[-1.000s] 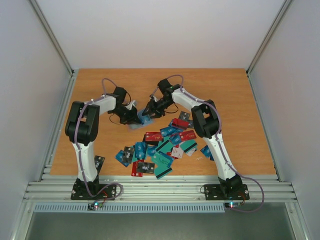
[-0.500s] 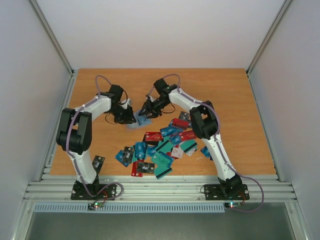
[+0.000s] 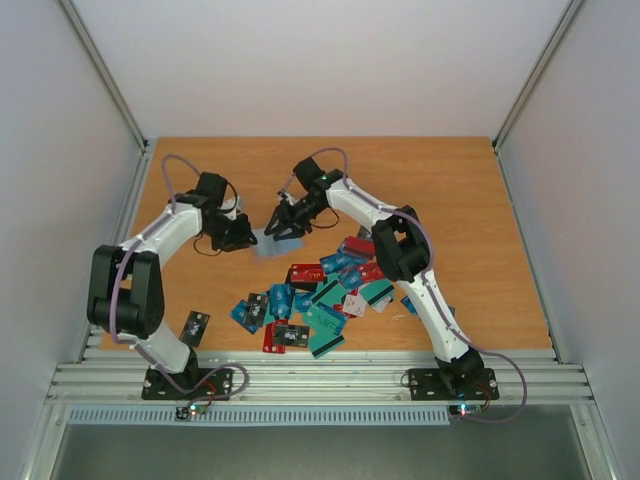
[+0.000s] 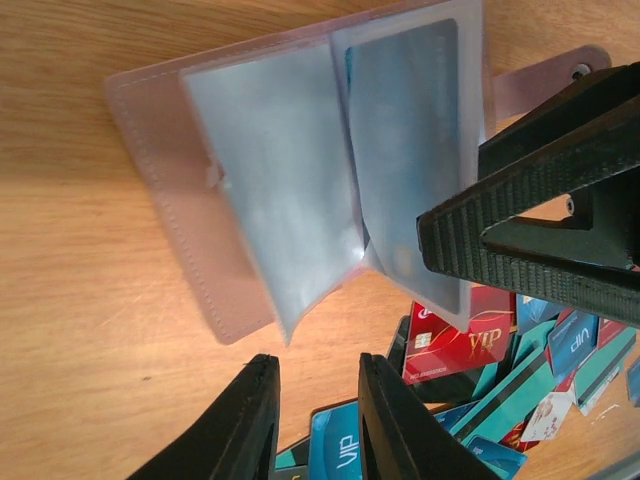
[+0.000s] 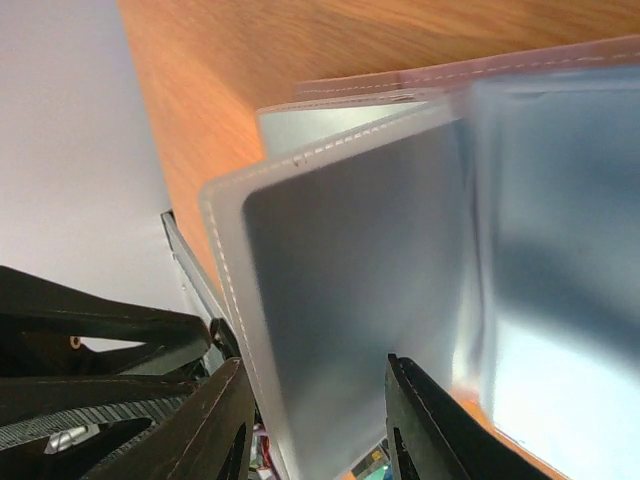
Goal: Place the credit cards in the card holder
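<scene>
The wooden worktop (image 3: pixel 470 190) carries everything. The left arm (image 3: pixel 150 240) and the right arm (image 3: pixel 400 250) both reach toward its middle, and their tips nearly meet there. Closer to the bases, the credit cards (image 3: pixel 320 290) lie in a loose, overlapping heap of red, teal, blue and black, and one dark card (image 3: pixel 196 325) lies apart beside the left arm. The card holder (image 3: pixel 268 243) lies open on the worktop just beyond the heap, between the two pincers. Its pinkish cover faces down, and one clear pocket leaf (image 4: pixel 410 140) is raised with a greyish card showing through it. The right pincer (image 3: pixel 282 226) has its jaws partly apart with that leaf between them; whether they pinch it cannot be told. The left pincer (image 4: pixel 318 372) sits just short of the holder, jaws slightly apart and holding nothing.
</scene>
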You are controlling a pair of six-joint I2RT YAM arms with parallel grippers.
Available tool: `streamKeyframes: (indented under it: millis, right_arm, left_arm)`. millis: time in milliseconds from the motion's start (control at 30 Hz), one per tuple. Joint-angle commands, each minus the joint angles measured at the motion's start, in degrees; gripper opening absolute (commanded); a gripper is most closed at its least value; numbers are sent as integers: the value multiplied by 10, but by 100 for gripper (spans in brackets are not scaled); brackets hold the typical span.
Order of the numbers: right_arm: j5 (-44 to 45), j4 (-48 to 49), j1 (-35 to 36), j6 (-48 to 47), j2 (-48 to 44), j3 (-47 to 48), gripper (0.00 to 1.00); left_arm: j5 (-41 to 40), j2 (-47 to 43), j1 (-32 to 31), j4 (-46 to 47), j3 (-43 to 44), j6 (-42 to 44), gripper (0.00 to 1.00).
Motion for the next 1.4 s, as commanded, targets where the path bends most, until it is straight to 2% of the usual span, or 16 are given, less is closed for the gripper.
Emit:
streamKeyframes:
  millis: [0,400,667,733,833,900,933,1033,1133,1267,1367]
  right_arm:
    - [-6,-17,16,5,17,25,37]
    - [-17,-4,41,23,37,51,39]
    - [-24,1,53,41,45,88,43]
    - [-27,0,54,43,45,94,43]
    - [-21,-11,55,31,34,97,43]
    - [-7,-37,55,8,22,108,43]
    - [5,-58,53,-8,15,116,43]
    - [42,-104,48,-63,-19,117,43]
    - [87,-126,36,-99,-71,71,43]
    - [120,-82,13,-102,-182,-71,43]
    - [141,-30,-4,-94,-266,-205,43]
  left_arm:
    - [-17,-44,13,12,-31,-8,25]
    - [-40,-143,31,6,-105,-8,29]
    - [-39,-173,36,15,-114,-12,41]
    - [-36,-177,36,17,-114,-13,48]
    - [-38,-189,36,25,-115,-10,73]
    - [-45,-204,36,43,-120,-8,94]
    - [-46,-208,36,53,-123,-7,99]
    - [-19,-200,36,74,-116,0,99]
    - [49,-175,33,85,-93,7,89]
    - [78,-170,1,99,-87,19,86]
    - [97,-159,-27,92,-85,37,79]
